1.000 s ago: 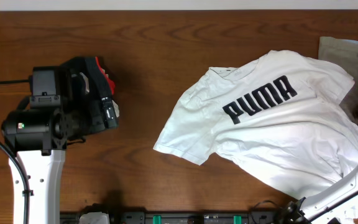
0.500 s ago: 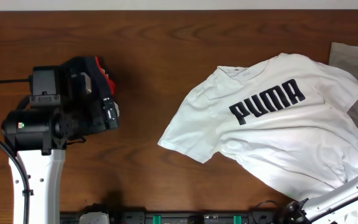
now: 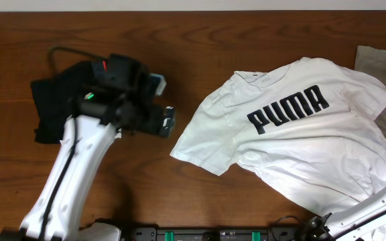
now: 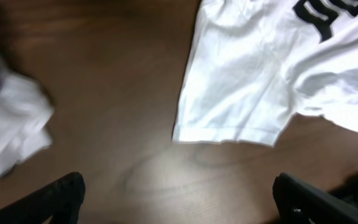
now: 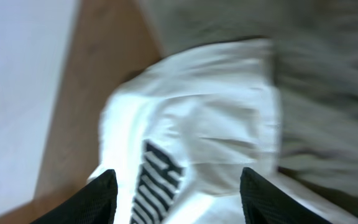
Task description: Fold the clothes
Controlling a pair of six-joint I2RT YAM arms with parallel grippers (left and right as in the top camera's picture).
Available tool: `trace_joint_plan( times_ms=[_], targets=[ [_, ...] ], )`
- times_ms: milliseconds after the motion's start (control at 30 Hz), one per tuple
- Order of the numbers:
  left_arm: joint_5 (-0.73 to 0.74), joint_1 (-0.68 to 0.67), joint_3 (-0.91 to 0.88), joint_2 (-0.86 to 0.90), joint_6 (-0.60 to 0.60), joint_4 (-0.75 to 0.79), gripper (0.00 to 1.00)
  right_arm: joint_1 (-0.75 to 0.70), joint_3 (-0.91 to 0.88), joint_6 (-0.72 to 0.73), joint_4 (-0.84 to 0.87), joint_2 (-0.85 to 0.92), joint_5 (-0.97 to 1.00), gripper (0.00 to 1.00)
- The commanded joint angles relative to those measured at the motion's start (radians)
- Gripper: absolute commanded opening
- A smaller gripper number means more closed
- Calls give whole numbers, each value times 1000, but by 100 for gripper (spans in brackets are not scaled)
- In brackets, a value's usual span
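The white T-shirt (image 3: 300,144) with black "PUMA" letters lies spread and wrinkled on the right half of the table. Its left sleeve hem (image 4: 229,134) shows in the left wrist view. My left gripper (image 3: 168,121) is open and empty just left of that sleeve, over bare wood, fingertips (image 4: 64,194) wide apart. A black garment (image 3: 47,110) lies at the left, partly under the left arm. A grey-beige garment (image 3: 382,70) lies at the right edge, partly under the shirt. My right gripper (image 5: 185,199) is part open beyond the overhead view's right edge; its wrist view is blurred.
The table (image 3: 179,47) is dark brown wood. A blurred white cloth shape (image 4: 8,134) lies at the left of the left wrist view. The right arm's white link (image 3: 374,204) crosses the bottom right corner. A black rail (image 3: 200,234) runs along the front edge.
The left arm swung from its place at the left toward the shirt's sleeve, uncovering the black garment. The shirt slid slightly right a second ago and now lies still.
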Motion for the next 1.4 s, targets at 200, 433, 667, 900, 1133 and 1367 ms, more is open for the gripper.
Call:
trace_joint_plan(
  times_ms=[200,433,667,900,1133,1367],
  targets=[
    [-21,-33,-15,279,20,96,96,141,20,-127,16,-243,-205,66],
    [-20,-33,-15,423,20,128,96,294,20,-153,19,-366,-148,69],
    [43,-56,-15,496,40,171,96,411,19,-153,-13,-413,-121,70],
    [55,-149,-15,569,69,199,95,470,19,-153,-37,-412,-43,69],
    [20,-199,-15,613,69,207,78,473,19,-153,-45,-412,-43,68],
    [-39,-198,-15,611,5,180,6,473,19,-153,-46,-412,-42,67]
  ],
)
